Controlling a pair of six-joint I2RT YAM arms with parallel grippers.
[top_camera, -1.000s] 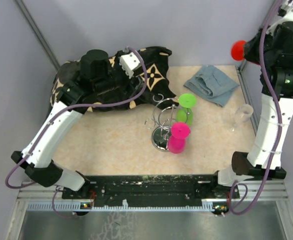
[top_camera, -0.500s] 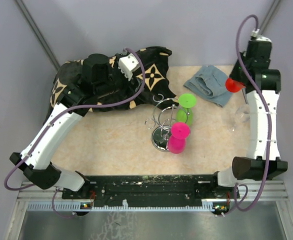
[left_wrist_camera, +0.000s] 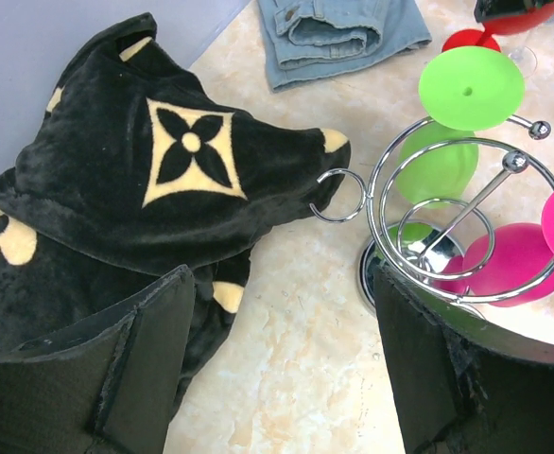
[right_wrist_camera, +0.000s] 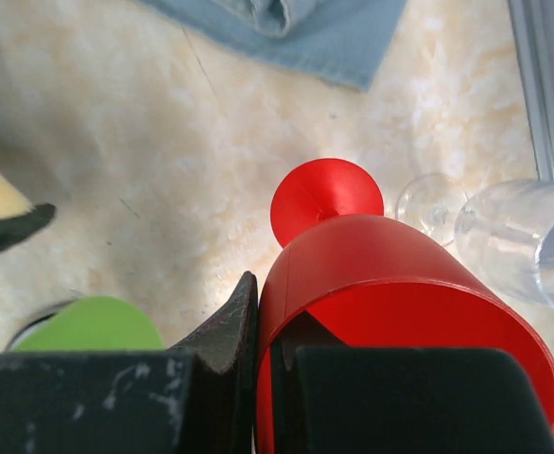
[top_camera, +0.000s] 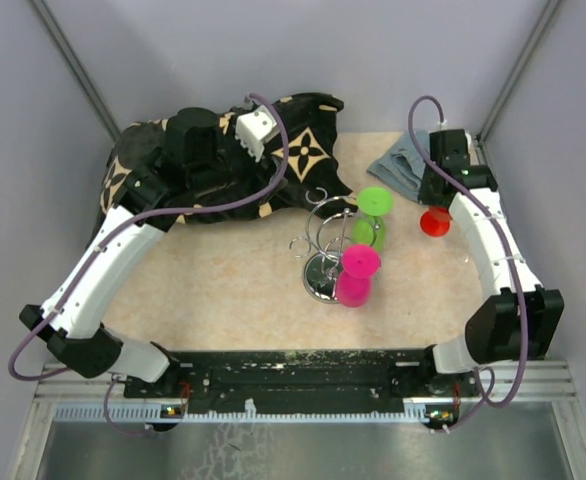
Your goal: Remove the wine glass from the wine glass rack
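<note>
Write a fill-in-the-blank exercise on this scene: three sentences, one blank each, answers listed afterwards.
1. The right tool is shut on a wine glass coloured ____.
2. The wine glass rack carries ____ glasses, the green glass and the pink glass.
3. The left tool is open and holds ____.

Missing words: red; two; nothing.

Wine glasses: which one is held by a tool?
The red glass, its rim pinched by the right tool; the green glass and pink glass hang on the rack.
</note>
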